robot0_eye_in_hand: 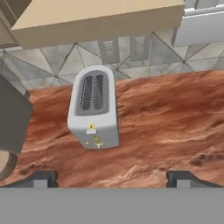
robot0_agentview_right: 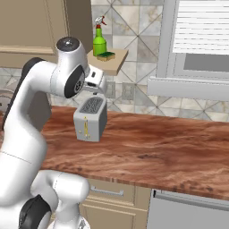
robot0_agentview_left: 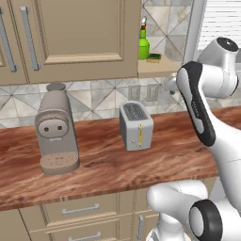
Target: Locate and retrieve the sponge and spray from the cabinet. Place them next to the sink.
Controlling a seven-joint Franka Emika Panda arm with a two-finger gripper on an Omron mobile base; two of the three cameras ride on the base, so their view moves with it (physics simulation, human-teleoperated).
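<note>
toaster point(robot0_agentview_left: 136, 125) and coffee machine point(robot0_agentview_left: 56, 128) stand below the spray point(robot0_agentview_left: 143, 43).

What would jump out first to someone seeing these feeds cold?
Probably the bright green spray standing on the tan side shelf beside the cabinet, with the small sponge right next to it. Below, on the reddish wooden counter, a grey toaster sits under the open gripper, with a beige coffee machine to its left in the left base view.
</note>
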